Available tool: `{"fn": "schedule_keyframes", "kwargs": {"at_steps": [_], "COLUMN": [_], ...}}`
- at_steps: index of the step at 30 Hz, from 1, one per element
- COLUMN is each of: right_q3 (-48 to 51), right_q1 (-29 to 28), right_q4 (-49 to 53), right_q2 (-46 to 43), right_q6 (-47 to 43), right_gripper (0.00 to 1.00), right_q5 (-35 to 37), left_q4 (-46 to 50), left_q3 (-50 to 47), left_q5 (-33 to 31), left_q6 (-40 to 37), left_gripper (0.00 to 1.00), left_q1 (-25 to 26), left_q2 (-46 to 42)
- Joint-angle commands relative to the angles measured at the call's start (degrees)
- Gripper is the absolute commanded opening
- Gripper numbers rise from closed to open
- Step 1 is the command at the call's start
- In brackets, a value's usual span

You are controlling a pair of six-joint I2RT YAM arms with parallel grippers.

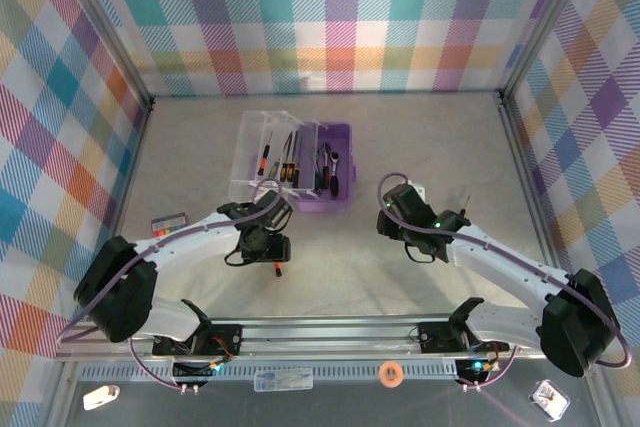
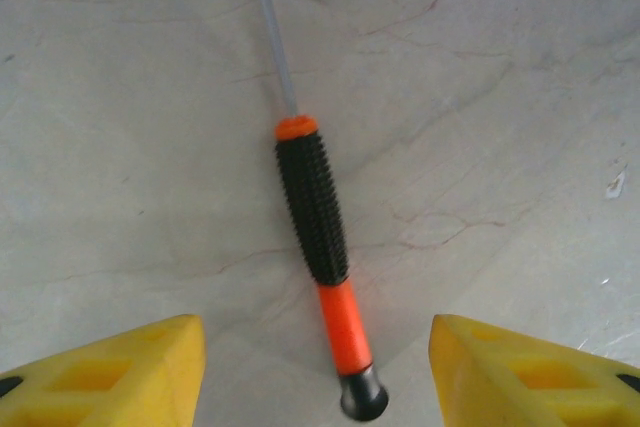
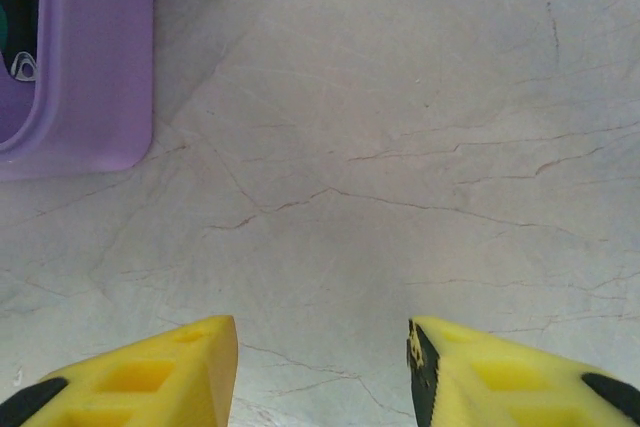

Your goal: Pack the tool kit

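Note:
The lilac-purple case (image 1: 336, 173) stands at the middle far side of the table, its clear lid (image 1: 262, 155) folded out to the left. Several screwdrivers lie in the lid. In the left wrist view a screwdriver (image 2: 313, 209) with a ribbed black and orange handle lies on the table, shaft pointing away. My left gripper (image 2: 316, 327) (image 1: 270, 252) is open, its yellow fingers (image 2: 130, 372) apart on either side of the handle's butt end without touching it. My right gripper (image 3: 321, 325) (image 1: 398, 215) is open over bare table. The case's corner (image 3: 85, 77) lies at its upper left.
A small colourful flat object (image 1: 168, 219) lies on the table by the left arm. Checked walls close in the left, far and right sides. A metal rail (image 1: 330, 332) runs along the near edge, with an orange ring (image 1: 392, 372) below it.

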State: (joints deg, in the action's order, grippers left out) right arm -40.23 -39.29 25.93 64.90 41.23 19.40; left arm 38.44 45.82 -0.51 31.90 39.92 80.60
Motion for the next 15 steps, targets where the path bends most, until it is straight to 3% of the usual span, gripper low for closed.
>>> {"fn": "schedule_keyframes", "kwargs": {"at_steps": [1,8,15], "right_q3": [0.52,0.76,1.86], "right_q1": [0.53,0.88,1.06], "right_q4": [-3.09,-1.38,-4.34], "right_q2": [-1.41,-0.91,-0.12], "right_q6": [2.28,2.52,0.34], "right_gripper": [0.5,0.51,0.51], "right_q5": [-2.43,-3.44,-7.28], "left_q4": [-1.67,1.0,-1.64], "left_q3": [2.21,4.25,4.62], "left_q5": [-0.36,-8.65,-7.86], "left_q6": [-0.49,1.38,1.01], "left_gripper": [0.58,0.44,0.36], "left_q1": [1.12,1.27,1.3], "left_q2": [2.62,6.69,9.02]}}
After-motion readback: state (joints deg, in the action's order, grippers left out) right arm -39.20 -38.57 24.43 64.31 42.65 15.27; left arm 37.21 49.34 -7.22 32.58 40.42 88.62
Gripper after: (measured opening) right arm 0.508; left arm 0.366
